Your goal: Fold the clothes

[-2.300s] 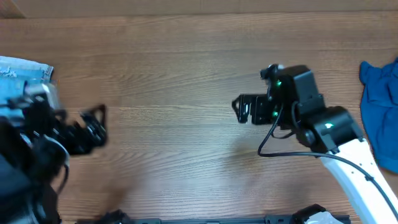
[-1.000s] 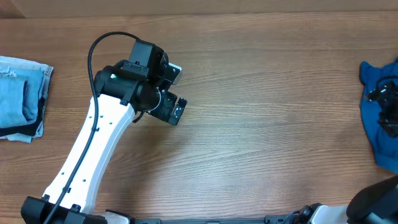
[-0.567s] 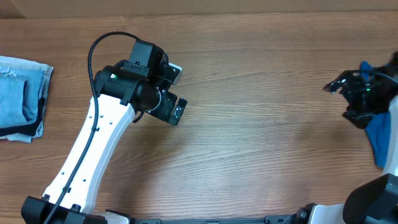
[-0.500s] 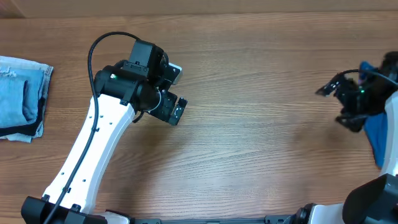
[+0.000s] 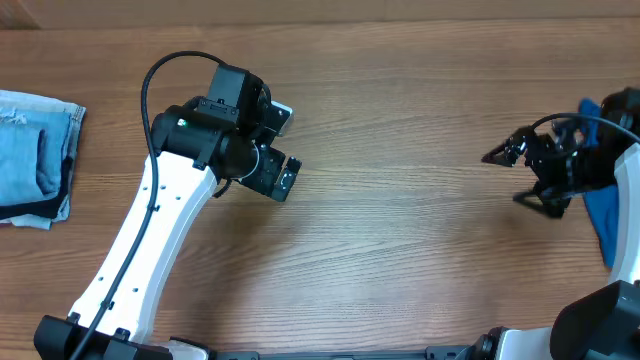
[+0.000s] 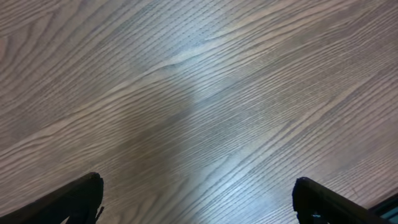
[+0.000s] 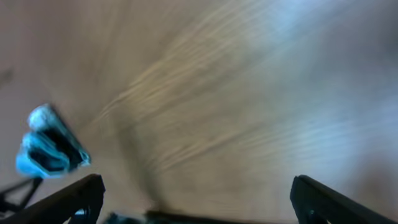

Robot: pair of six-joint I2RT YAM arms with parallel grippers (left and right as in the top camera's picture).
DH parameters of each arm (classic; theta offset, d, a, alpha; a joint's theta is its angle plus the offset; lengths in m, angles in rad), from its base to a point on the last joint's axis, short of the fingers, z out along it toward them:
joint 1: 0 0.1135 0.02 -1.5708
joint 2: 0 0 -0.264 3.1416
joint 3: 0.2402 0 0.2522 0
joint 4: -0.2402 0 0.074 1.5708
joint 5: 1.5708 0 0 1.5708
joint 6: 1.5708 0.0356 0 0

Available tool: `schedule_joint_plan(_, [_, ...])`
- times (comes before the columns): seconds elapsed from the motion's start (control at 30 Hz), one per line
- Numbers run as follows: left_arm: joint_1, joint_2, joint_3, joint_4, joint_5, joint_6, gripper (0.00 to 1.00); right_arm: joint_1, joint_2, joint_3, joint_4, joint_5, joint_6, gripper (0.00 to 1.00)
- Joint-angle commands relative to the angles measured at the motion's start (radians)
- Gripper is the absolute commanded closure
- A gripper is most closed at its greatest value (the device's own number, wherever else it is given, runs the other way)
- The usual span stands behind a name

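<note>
A brown wood-grain table carried folded light-blue jeans at its left edge. At its right edge lay a crumpled bright-blue denim garment, its long axis running away from the robot, beside the spread-open right gripper. From the left wrist, the left gripper gaped over bare wood. The right wrist view was blurred, its fingers wide apart.

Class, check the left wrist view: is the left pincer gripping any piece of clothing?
No, the left pincer stands open, with only the wooden table showing between its fingers.
</note>
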Motion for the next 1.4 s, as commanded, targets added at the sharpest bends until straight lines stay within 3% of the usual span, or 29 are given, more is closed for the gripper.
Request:
schedule_joint_plan(0.0, [-0.006,-0.009,0.014,0.0,0.011,0.015,0.0,0.02,-0.025,0.018,0.108,-0.386,-0.637,0.0])
schedule_joint_plan(0.1, [-0.006,-0.009,0.014,0.0,0.011,0.015,0.0,0.072,-0.086,0.018,0.236,-0.387,-0.669,0.0])
schedule_joint_plan(0.2, [-0.006,-0.009,0.014,0.0,0.011,0.015,0.0,0.151,-0.17,0.018,0.411,-0.309,-0.553,0.0])
schedule_joint_plan(0.33, [-0.006,-0.009,0.014,0.0,0.011,0.015,0.0,0.288,-0.291,0.018,0.583,-0.02,-0.227,0.0])
schedule_joint_plan(0.47, [-0.006,-0.009,0.014,0.0,0.011,0.015,0.0,0.426,-0.405,0.013,0.605,0.43,0.132,0.0])
schedule_joint_plan(0.63, [-0.006,-0.009,0.014,0.0,0.011,0.015,0.0,0.481,-0.538,-0.097,0.705,0.522,0.045,0.0])
schedule_joint_plan(0.93, [-0.006,-0.009,0.014,0.0,0.01,0.015,0.0,0.481,-0.99,-0.719,0.978,0.529,0.021,0.0])
schedule_joint_plan(1.37, [-0.006,-0.009,0.014,0.0,0.011,0.015,0.0,0.481,-1.499,-1.214,0.993,0.529,0.025,0.0])
